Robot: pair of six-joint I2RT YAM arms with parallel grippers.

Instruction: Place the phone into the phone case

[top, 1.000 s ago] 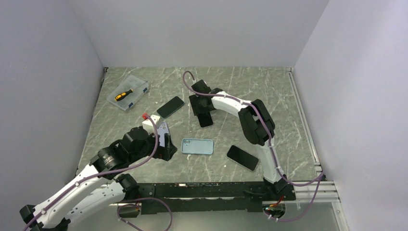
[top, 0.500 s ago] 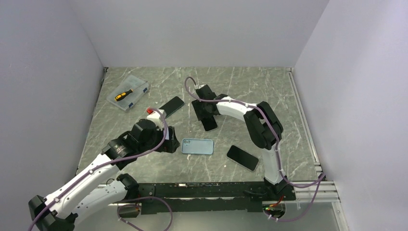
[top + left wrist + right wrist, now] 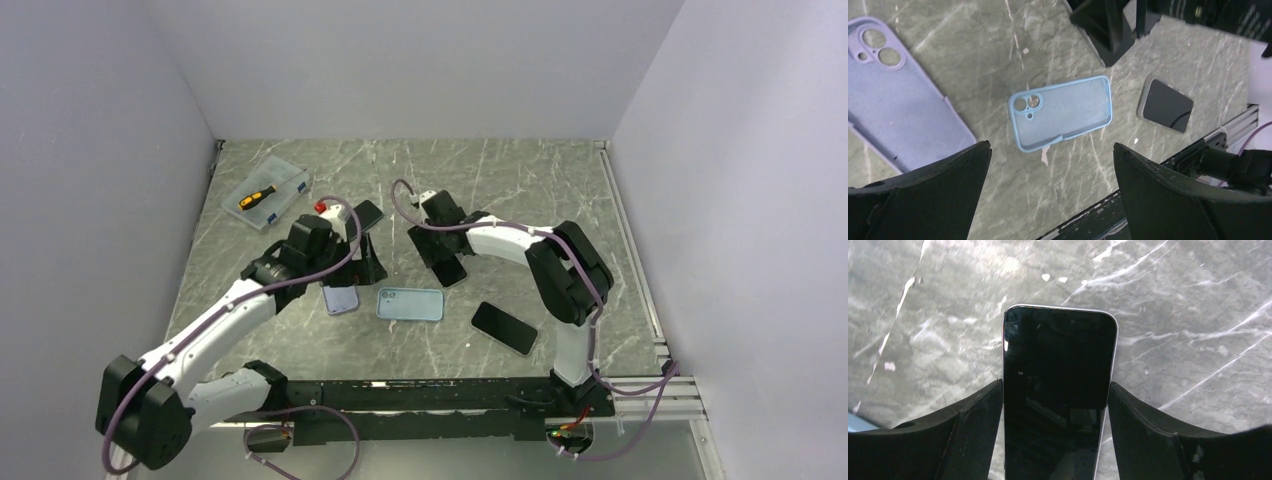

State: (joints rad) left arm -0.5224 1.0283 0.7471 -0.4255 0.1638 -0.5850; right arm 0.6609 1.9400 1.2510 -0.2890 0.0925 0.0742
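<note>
The grey marbled bench (image 3: pixel 560 200) carries everything. Near its far left corner sits a clear box (image 3: pixel 268 194) with an orange-handled screwdriver (image 3: pixel 257 196) inside. The left arm's fingers (image 3: pixel 1178 195) are spread wide and hold nothing, hanging above the light blue case (image 3: pixel 1060 112), which lies open side up. Beside it to the left lies a purple case (image 3: pixel 898 120). The right arm's fingers (image 3: pixel 963 435) are clamped on the long sides of the phone (image 3: pixel 1058 390), dark screen up, low over the bench just beyond the blue case and apart from it. A second black phone (image 3: pixel 504 327) lies toward the near right.
</note>
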